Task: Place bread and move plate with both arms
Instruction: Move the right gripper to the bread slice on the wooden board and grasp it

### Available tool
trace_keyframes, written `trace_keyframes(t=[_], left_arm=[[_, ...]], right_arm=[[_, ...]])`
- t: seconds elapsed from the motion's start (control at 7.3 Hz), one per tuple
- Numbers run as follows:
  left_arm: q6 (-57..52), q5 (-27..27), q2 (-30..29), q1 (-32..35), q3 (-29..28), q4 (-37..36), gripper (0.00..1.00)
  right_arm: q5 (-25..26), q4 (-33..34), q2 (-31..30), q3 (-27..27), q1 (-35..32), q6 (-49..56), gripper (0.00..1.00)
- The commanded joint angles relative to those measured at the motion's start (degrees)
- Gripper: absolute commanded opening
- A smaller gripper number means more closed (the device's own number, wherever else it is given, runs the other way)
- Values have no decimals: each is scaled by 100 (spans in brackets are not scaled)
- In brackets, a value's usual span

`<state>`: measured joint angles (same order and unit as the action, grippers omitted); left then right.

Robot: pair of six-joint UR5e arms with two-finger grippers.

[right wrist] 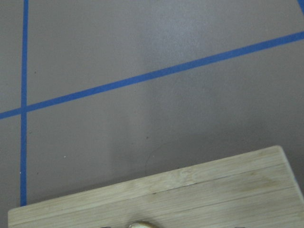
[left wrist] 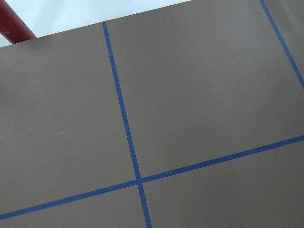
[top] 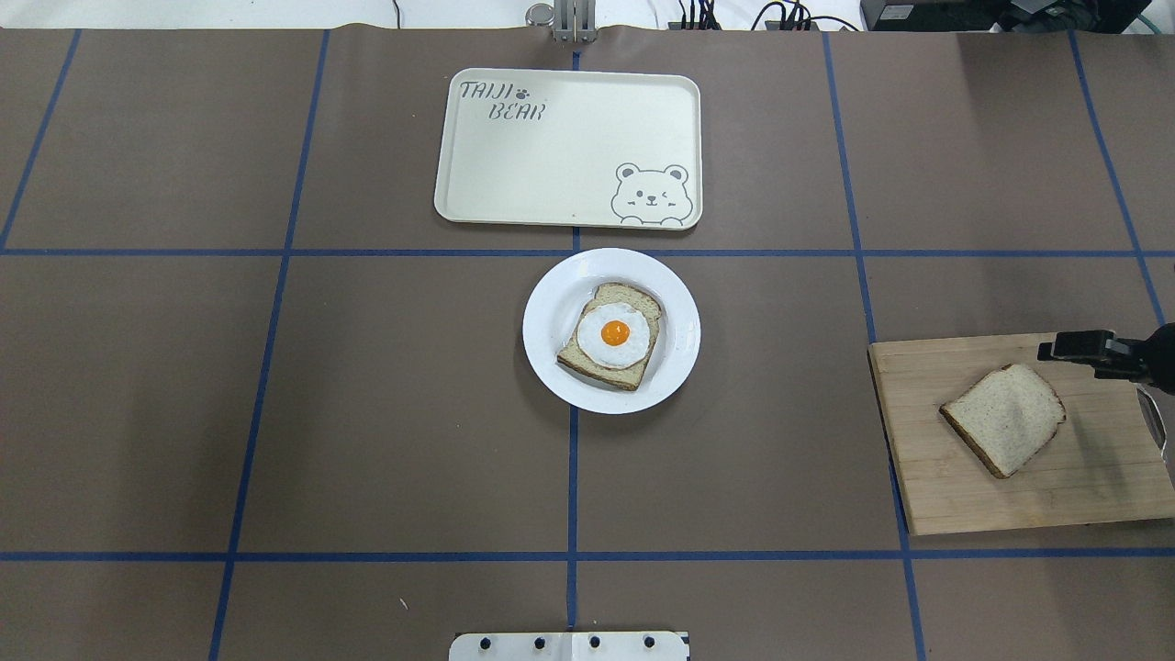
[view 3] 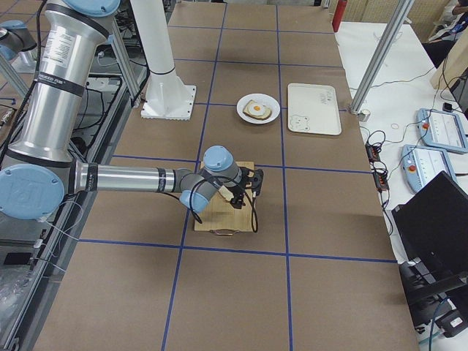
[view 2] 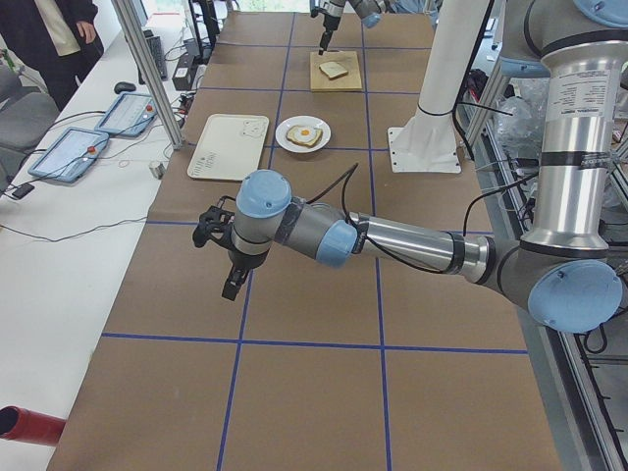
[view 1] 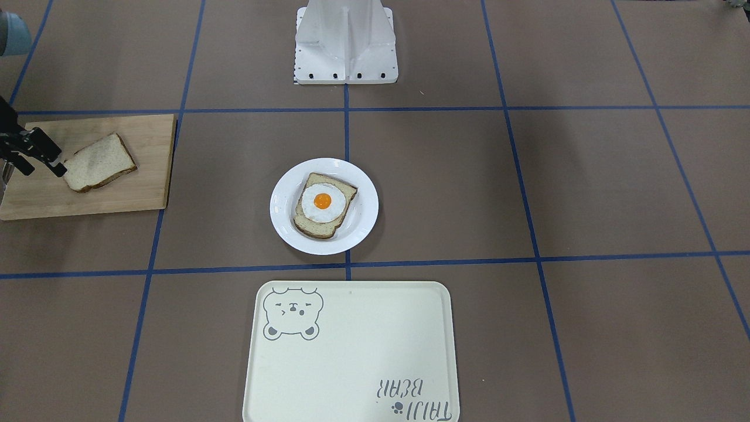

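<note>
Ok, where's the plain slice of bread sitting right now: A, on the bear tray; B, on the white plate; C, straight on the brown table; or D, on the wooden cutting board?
D: the plain bread lies on the wooden board, while the plate holds only the egg-topped slice.
</note>
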<state>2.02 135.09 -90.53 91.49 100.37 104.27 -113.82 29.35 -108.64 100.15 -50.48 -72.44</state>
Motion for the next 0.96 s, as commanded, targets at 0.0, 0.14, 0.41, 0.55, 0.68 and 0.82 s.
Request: trace_keyframes(t=[0.0, 0.14, 0.41, 0.55, 0.68, 0.82], left_arm=[[0, 0, 53, 0, -9, 41, 98], [0, 0, 53, 0, -8, 41, 98], [0, 0, 53, 0, -8, 41, 98], [-9, 0, 53, 0, -17, 41, 98], [-9, 0, 53, 0, -17, 41, 98], [-9, 0, 53, 0, -17, 41, 98]], right_arm=[[176, -682, -576, 22, 354, -95, 68], [237, -703, -597, 22, 477, -103, 65], [711, -659, -492, 5, 847, -112, 57], [721, -650, -474, -21, 847, -112, 57], [729, -641, -448, -48, 847, -103, 57], [756, -641, -369, -135, 856, -103, 57]])
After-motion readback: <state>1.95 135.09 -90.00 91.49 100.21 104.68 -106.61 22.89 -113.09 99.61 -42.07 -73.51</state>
